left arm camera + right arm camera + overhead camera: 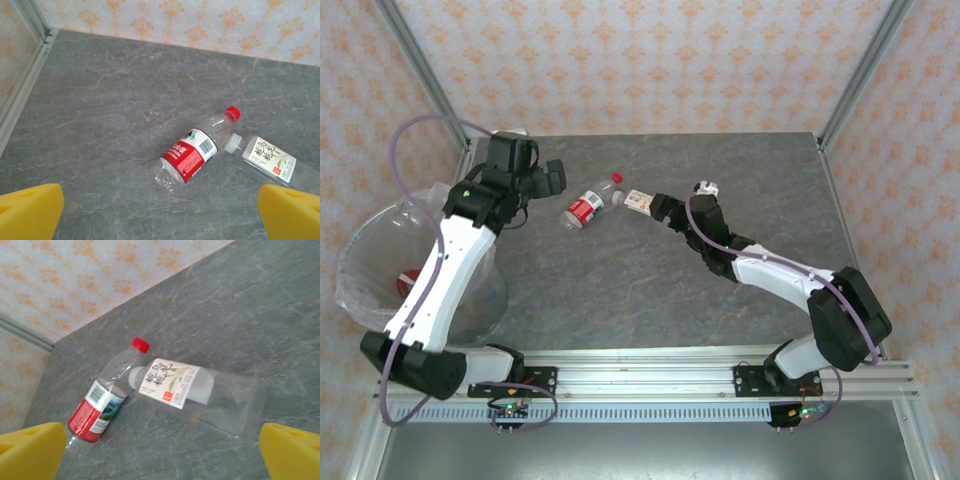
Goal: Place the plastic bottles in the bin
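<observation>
Bin (355, 270) stands far left, well apart from the red bottle (585, 209) and white bottle (638, 200), which lie touching between our left gripper (159, 210) and right gripper (161, 452), both gaping empty; we judge closing on one could roll the other away.

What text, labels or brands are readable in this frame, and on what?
On the red-label bottle: white Chinese characters and a small Latin line, too blurred to quote.
On the white-label bottle: dark Chinese characters and a red seal, too blurred to quote.

Two bottles (585, 208) lie on table (650, 290) — bin (360, 250) left.
</observation>
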Robot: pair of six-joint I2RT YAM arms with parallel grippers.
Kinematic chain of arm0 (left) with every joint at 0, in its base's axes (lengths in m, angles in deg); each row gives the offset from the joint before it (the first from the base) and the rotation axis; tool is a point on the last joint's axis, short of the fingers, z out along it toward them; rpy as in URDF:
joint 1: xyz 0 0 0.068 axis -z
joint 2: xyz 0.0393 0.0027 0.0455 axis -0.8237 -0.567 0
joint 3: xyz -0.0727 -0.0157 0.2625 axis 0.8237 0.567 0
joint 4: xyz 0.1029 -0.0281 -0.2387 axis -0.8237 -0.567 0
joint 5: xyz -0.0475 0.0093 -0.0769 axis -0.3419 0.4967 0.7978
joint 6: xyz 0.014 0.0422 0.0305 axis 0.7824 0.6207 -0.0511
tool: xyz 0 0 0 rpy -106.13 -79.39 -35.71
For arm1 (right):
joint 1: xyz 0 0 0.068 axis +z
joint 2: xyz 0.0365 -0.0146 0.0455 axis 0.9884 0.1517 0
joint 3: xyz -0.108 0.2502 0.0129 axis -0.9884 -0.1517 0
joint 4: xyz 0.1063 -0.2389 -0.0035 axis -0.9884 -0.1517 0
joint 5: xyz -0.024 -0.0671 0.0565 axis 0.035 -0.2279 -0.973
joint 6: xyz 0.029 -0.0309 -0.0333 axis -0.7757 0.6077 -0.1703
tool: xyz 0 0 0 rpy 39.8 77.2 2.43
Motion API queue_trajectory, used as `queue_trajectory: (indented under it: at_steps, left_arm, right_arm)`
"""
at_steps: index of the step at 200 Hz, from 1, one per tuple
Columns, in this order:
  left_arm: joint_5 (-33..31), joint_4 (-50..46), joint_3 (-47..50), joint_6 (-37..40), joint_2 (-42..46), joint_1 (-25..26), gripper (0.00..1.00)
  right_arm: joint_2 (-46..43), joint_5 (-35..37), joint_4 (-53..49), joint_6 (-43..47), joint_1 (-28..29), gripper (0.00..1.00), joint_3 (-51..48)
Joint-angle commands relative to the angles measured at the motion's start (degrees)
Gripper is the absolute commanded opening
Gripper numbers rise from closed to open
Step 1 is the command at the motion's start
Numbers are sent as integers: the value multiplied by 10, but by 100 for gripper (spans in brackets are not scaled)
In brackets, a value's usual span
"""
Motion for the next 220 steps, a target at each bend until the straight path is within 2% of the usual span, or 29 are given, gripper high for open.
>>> queue_trajectory:
  at_steps: [1, 17, 40, 99, 127, 157, 220]
  left_arm:
    - [-9, 19, -16, 22, -32, 19, 100]
    - [-8, 32, -18, 33, -63, 24, 100]
    - [6, 4, -53, 46, -124, 25, 100]
    - [32, -2, -93, 82, -241, 26, 100]
    - [46, -5, -127, 101, -307, 25, 100]
    - [53, -8, -165, 155, -381, 25, 100]
    - [90, -89, -273, 236, -500, 25, 100]
  right_arm:
    - [-20, -18, -34, -33, -24, 99, -17]
    - [-23, -24, -75, -33, -42, 99, -12]
    - [-31, -39, -121, -24, -68, 99, -12]
    - [-77, -46, -148, -11, -106, 99, -45]
    - [-88, -45, -164, -7, -110, 99, -49]
    - [-100, -34, -175, -6, -111, 99, -54]
    - [-122, -9, -187, -1, -111, 99, -63]
